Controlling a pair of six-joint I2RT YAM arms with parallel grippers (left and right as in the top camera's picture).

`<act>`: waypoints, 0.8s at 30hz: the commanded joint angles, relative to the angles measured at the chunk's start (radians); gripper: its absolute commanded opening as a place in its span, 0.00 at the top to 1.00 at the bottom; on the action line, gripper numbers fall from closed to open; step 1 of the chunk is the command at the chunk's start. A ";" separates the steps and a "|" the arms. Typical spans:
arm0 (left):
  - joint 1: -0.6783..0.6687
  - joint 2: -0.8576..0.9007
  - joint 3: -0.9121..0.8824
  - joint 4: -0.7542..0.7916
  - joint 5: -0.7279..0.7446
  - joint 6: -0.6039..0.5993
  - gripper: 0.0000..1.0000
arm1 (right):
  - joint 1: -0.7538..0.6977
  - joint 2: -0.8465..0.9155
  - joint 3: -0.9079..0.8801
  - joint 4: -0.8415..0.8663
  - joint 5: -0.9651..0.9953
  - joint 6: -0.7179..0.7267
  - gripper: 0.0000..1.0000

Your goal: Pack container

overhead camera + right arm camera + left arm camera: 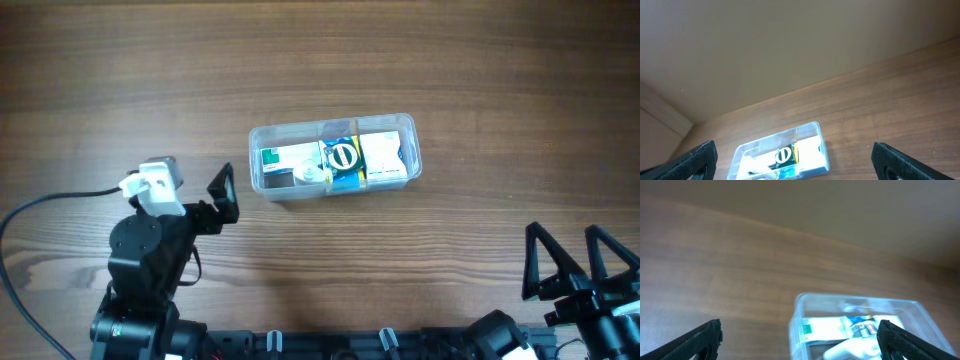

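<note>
The clear plastic container (262, 133) lies lengthwise in the middle of the wooden table. It holds a white box with green print (280, 160), a blue box with a round dark logo (343, 158) and a white box (385, 157). It also shows in the left wrist view (800, 300) and the right wrist view (814, 127). My left gripper (226, 191) is open and empty, just left of the container; in its wrist view (800, 340) the container's left end lies between its fingers. My right gripper (570, 262) is open and empty at the front right, far from the container.
A black cable (50, 205) loops through the air left of the left arm. The arm bases stand along the front edge (380, 340). A plain wall rises behind the table in the wrist views.
</note>
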 commanded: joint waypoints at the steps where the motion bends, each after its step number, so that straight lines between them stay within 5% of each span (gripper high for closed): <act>1: 0.127 -0.097 -0.100 0.049 0.262 0.021 0.00 | 0.002 -0.004 -0.001 0.002 0.020 -0.010 0.00; 14: 0.130 -0.451 -0.477 0.153 -0.005 0.021 0.00 | 0.002 -0.004 -0.001 0.002 0.020 -0.010 0.00; 24: 0.130 -0.504 -0.486 0.172 -0.004 0.021 0.00 | 0.002 -0.004 -0.001 0.002 0.019 -0.010 0.00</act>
